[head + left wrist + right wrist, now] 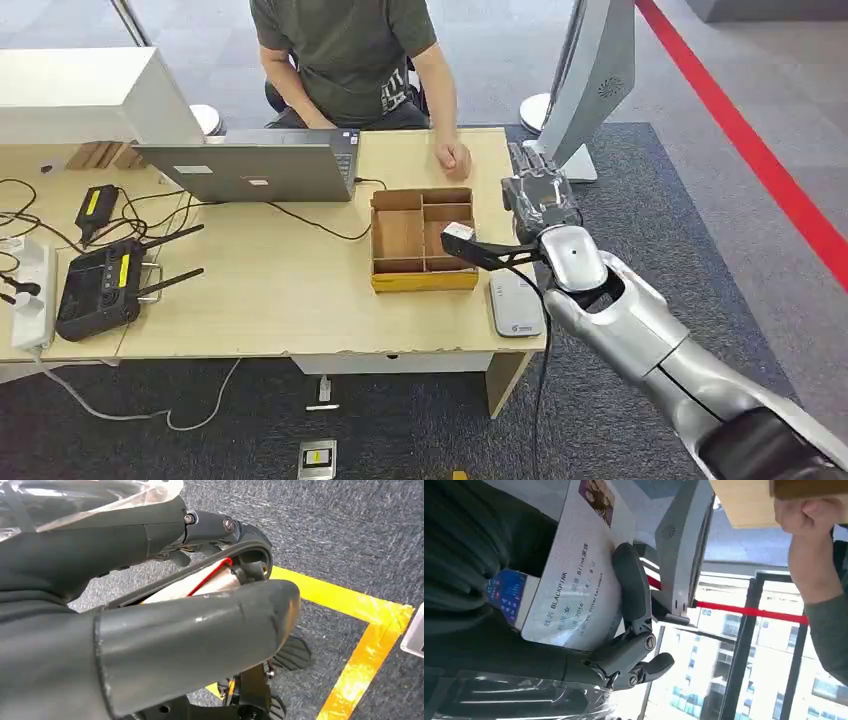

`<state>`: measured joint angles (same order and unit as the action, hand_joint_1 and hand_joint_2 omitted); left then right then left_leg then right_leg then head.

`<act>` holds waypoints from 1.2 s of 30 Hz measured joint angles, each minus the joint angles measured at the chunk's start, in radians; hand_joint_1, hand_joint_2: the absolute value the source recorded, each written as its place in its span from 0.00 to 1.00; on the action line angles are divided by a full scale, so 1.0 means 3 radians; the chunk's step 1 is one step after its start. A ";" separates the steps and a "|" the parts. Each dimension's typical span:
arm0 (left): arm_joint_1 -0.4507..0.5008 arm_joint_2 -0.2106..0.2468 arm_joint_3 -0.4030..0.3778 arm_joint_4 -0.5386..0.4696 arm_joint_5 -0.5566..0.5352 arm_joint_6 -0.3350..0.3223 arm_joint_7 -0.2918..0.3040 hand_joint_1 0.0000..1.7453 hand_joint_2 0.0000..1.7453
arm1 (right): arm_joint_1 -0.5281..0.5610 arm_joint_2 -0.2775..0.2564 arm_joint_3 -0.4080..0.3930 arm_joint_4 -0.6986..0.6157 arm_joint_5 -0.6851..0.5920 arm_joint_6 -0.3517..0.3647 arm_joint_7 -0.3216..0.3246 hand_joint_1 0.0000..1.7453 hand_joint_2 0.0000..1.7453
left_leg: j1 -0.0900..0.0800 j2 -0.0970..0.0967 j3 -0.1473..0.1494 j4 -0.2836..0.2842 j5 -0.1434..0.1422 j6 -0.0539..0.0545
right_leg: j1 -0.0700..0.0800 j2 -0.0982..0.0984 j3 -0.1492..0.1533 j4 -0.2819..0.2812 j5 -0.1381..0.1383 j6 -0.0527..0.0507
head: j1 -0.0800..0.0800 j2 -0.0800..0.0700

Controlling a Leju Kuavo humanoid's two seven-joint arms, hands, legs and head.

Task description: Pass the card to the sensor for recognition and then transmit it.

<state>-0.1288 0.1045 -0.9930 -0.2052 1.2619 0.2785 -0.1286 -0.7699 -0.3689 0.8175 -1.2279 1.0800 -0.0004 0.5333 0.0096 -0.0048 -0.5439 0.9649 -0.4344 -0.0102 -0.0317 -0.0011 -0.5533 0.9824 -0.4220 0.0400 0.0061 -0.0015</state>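
Right hand [538, 198] raised past the desk's [300, 290] far right corner, fingers [631, 592] curled over a printed card [574, 575], pinning it flat against the palm. Grey sensor pad [515, 303] flat on the desk edge beside the divided box [422, 240]; person's fist [453, 158] resting just behind that box. Card likely thin, light, fairly stiff and glossy, so prone to slipping; best gripped by opposite edges, face unobstructed. Left hand [150, 630] hanging above the carpet, grip impossible to tell.
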 joint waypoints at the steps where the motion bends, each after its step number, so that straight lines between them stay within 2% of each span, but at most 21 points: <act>1: -0.0003 -0.0002 0.0001 0.0000 -0.0001 0.0001 0.0003 0.00 0.00 | -0.0027 -0.0003 0.0005 -0.0045 0.0001 0.0027 0.0005 1.00 1.00 | 0.0000 0.0000 0.0000 0.0000 0.0000 0.0000 | 0.0000 0.0000 0.0000 0.0000 0.0000 0.0000 | 0.0001 0.0000; 11: -0.0032 -0.0047 0.0010 0.0000 -0.0025 0.0012 0.0047 0.00 0.00 | -0.0116 -0.0056 0.0036 -0.0327 0.0009 0.0136 0.0070 1.00 1.00 | 0.0000 0.0000 -0.0001 0.0000 0.0000 0.0000 | 0.0000 0.0000 0.0000 -0.0001 0.0000 0.0000 | 0.0000 0.0000; 22: -0.0064 -0.0089 0.0010 0.0000 -0.0060 0.0020 0.0081 0.00 0.00 | -0.0232 -0.0042 0.0089 -0.0300 0.0009 0.0197 0.0073 1.00 1.00 | 0.0000 -0.0001 -0.0003 0.0000 0.0000 0.0000 | 0.0000 0.0000 0.0000 0.0000 0.0000 0.0000 | 0.0000 0.0000; 36: -0.0105 -0.0123 0.0010 0.0000 -0.0118 0.0010 0.0127 0.00 0.00 | -0.0403 0.0193 0.0123 0.0047 -0.0221 0.0059 0.0085 1.00 1.00 | 0.0000 -0.0001 -0.0005 0.0000 0.0000 0.0000 | 0.0000 0.0000 -0.0001 0.0000 0.0000 0.0000 | 0.0001 0.0000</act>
<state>-0.1604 0.0675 -0.9899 -0.2052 1.2264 0.2815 -0.0904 -0.8910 -0.3109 0.8545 -1.2138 1.0136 0.0171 0.5589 0.0097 -0.0051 -0.5454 0.9648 -0.4344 -0.0102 -0.0316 -0.0012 -0.5536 0.9825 -0.4220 0.0400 0.0065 -0.0015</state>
